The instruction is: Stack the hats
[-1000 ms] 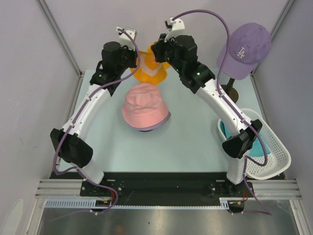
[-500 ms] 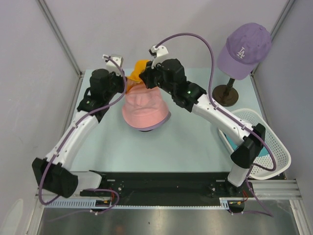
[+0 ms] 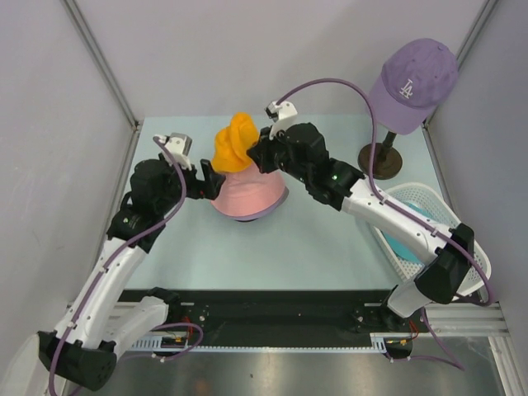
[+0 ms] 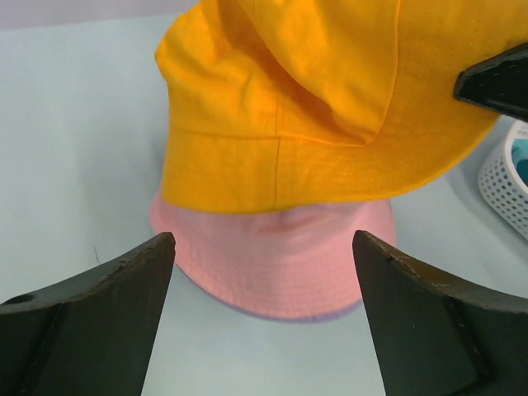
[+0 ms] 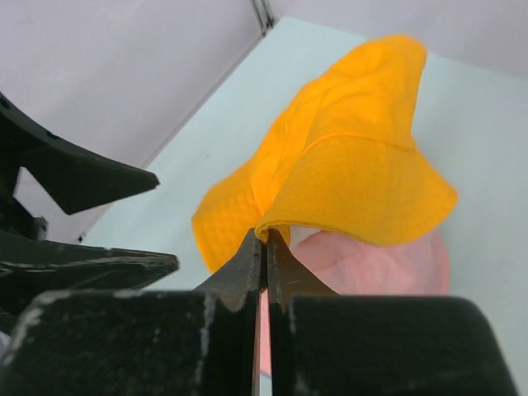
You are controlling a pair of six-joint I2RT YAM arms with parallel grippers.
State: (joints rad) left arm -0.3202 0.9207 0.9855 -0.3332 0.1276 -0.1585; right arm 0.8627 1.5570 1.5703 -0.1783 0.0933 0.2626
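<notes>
The left tool (image 3: 205, 179) is open wide and holds nothing. It sits just beside the pile, so a small push could knock the pile crooked. The soft orange cloth bucket hat (image 3: 233, 142) hangs over the soft pink cloth bucket hat (image 3: 252, 196). The pink one sits on a lavender cloth hat (image 4: 307, 315) on the pale blue counter (image 3: 322, 247). The orange hat is bent and tipped, and its low side looks to rest on the pink one. The right tool (image 3: 257, 157) is pinched tight on just one bit of its brim. If it drops now, I think the hat may land folded or slide off the round top. There is open room on the counter to the left and in front. The right side is tighter. The white plastic basket (image 3: 472, 266) with a teal cloth hat (image 3: 396, 246) and the purple cap on a stand (image 3: 412, 74) are near that arm.
</notes>
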